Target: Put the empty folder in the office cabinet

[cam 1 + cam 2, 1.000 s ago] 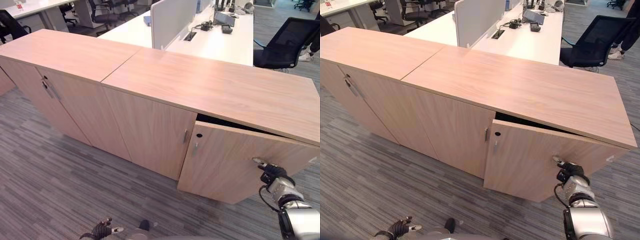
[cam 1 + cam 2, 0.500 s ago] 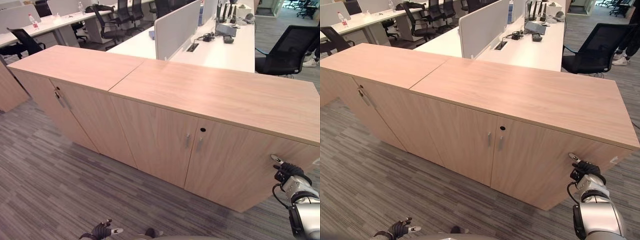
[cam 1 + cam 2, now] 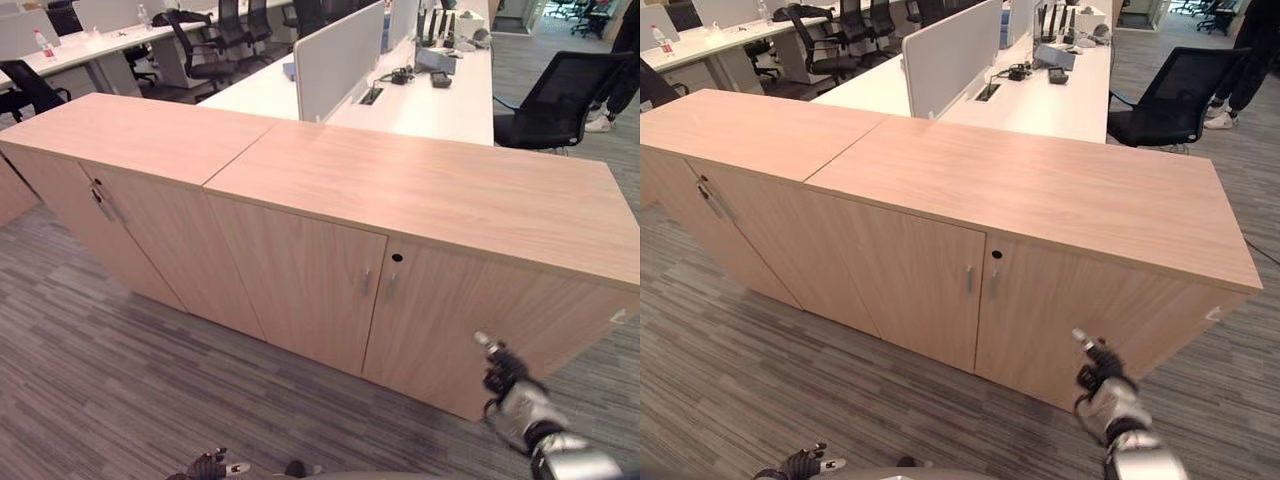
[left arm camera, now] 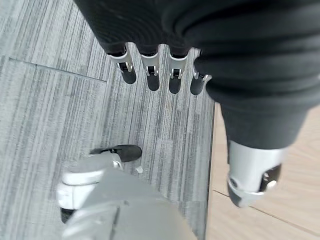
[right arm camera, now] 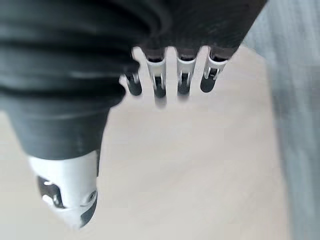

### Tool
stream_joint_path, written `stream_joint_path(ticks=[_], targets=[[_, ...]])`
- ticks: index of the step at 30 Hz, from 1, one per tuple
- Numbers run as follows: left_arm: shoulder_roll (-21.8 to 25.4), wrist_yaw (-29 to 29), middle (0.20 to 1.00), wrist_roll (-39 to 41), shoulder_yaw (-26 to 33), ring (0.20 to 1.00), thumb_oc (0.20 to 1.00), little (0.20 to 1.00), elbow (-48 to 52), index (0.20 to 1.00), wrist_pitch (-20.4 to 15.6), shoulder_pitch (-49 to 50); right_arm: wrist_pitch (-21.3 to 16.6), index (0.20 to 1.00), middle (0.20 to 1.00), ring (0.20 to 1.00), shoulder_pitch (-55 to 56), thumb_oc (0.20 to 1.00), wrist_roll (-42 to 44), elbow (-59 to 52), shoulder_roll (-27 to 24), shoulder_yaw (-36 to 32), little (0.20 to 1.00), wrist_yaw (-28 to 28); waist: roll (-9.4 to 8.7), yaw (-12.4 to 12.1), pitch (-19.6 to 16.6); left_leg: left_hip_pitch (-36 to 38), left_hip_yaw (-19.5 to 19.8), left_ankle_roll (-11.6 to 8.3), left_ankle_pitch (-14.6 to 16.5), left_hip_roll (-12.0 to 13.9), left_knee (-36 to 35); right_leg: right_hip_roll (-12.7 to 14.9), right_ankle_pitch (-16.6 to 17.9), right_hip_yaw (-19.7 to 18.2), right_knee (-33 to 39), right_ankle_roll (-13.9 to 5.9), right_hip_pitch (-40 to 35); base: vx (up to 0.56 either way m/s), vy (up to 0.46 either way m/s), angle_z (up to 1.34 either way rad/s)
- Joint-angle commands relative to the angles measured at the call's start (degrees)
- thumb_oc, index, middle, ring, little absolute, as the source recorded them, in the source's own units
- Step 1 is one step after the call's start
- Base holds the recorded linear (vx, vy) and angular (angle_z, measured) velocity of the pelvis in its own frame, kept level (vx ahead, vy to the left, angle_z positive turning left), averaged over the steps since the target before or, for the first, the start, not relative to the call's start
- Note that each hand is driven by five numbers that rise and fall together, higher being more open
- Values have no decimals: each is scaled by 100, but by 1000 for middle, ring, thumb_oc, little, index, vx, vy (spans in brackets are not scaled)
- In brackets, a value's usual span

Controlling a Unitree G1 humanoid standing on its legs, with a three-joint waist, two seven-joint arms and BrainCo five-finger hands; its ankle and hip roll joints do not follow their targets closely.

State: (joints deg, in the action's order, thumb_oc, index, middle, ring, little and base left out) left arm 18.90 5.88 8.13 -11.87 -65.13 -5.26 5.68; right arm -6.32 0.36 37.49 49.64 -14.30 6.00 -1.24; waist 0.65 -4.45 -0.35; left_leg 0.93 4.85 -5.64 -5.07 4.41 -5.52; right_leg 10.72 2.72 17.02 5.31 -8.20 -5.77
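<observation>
- Our right hand (image 3: 505,378) has its silver, dark-tipped fingers (image 5: 183,80) straight and side by side, holding nothing; in the right wrist view they point at pale wood, and whether they touch it we cannot tell.
- From the head camera that hand sits low in front of the right door (image 3: 470,320) of the light-wood office cabinet (image 3: 1030,190), whose doors are both shut flush.
- Our left hand (image 4: 210,60) hangs with its fingers (image 4: 150,70) straight and relaxed above the grey striped carpet (image 3: 90,350), close by the cabinet's wooden edge, gripping nothing.
- The folder is not visible to us anywhere outside the closed cabinet.
- 2 small metal handles (image 3: 980,280) meet at the door seam, a dark keyhole (image 3: 996,254) above them.
- A second light-wood cabinet (image 3: 120,135) adjoins on our left.
- Behind stand a white desk (image 3: 430,95) with a pale divider panel (image 3: 335,45) and a black mesh office chair (image 3: 560,95).
</observation>
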Motion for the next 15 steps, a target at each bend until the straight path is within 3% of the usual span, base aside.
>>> stream_joint_path(ticks=[1,4,15], targets=[[53,-130,1000,-155,194,1000,1000,1000,-270,1000,-174,-221,-145,1000,1000,1000,-106,1000,-1536,-200,-456,226,1000,210,-84,91,247,440,-156,68,708,-24,52,235,-214,-103,-268,-251,-152,-47,-28,-31],[-22,-133,1000,-205,152,1000,1000,1000,-232,1000,-161,-296,91,1000,1000,1000,367,1000,-2306,336,-229,670,1000,413,-110,276,278,497,-342,61,721,35,52,226,-188,-322,-266,-241,-59,-57,-42,-44],[-148,-163,1000,-69,-13,1000,1000,1000,-337,1000,-155,-490,234,1000,1000,1000,174,1000,-2378,1604,-26,739,1000,430,-91,440,267,699,-625,43,752,121,52,158,-189,-595,-210,-206,-83,-14,-14,-19]])
